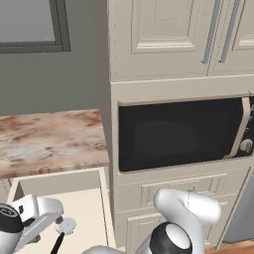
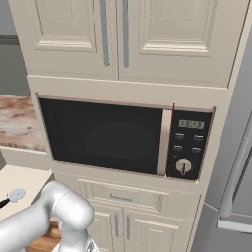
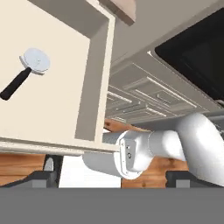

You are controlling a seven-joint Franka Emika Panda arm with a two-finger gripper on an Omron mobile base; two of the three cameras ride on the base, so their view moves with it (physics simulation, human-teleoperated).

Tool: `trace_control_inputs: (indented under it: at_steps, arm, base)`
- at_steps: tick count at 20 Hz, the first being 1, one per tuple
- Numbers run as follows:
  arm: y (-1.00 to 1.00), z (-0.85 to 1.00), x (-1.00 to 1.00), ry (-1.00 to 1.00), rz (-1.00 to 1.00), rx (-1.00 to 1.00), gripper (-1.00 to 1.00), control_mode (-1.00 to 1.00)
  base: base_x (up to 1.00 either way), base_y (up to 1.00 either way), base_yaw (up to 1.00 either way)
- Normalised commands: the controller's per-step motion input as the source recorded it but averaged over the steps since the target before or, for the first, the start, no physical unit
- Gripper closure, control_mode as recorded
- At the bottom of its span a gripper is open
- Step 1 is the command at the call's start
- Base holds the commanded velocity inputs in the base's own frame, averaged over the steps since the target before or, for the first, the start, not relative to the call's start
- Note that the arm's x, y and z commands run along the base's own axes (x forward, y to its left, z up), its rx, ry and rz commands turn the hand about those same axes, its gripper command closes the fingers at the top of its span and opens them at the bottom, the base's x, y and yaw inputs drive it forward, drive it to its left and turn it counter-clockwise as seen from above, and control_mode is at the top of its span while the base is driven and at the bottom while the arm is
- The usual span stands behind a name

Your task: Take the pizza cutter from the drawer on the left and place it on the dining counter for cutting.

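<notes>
The drawer (image 1: 30, 184) stands pulled out at the lower left, its cream floor (image 3: 52, 109) bare apart from the pizza cutter. The pizza cutter (image 3: 30, 68) lies flat inside, with its round pale wheel (image 1: 65, 226) toward the back and its black handle toward the front. It also shows at the left edge of the right base view (image 2: 14, 196). My white hand (image 1: 34, 212) hovers just left of the cutter, above the drawer. My gripper (image 3: 116, 177) is open with nothing between its fingers and stays apart from the cutter. The dining counter is out of view.
A marbled worktop (image 1: 49, 141) overhangs the back of the open drawer. To the right, a black microwave (image 1: 181, 133) sits built into a tall cream cabinet, with closed drawer fronts (image 2: 123, 197) below and cupboard doors (image 2: 74, 29) above. The drawer's right wall (image 3: 94, 87) stands clear of the cutter.
</notes>
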Motion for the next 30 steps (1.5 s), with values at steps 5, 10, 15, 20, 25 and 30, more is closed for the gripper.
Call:
trace_control_inputs:
  at_steps: [5, 10, 15, 20, 25, 30]
  arm:
    - [-0.38, -0.02, 0.31, 0.12, -0.2, 0.22, -1.0, -1.0]
    - [-0.02, -0.26, 0.13, 0.08, -0.19, 0.15, -1.0, -1.0]
    - [-0.22, -0.5, 0.17, 0.01, -0.09, 0.11, -1.0, -1.0]
    - [-0.26, -0.46, 0.29, 0.0, -0.06, 0.1, -1.0, -1.0]
    - [-0.03, -0.41, 0.37, 0.0, -0.05, 0.01, -1.0, -1.0]
    - [0.0, -0.14, 0.28, 0.09, -0.09, 0.06, -1.0, -1.0]
  base:
    - [0.0, 0.0, 0.0]
    - [0.0, 0.0, 0.0]
    - [0.0, 0.0, 0.0]
    - [0.0, 0.0, 0.0]
    - [0.0, 0.0, 0.0]
    - [0.0, 0.0, 0.0]
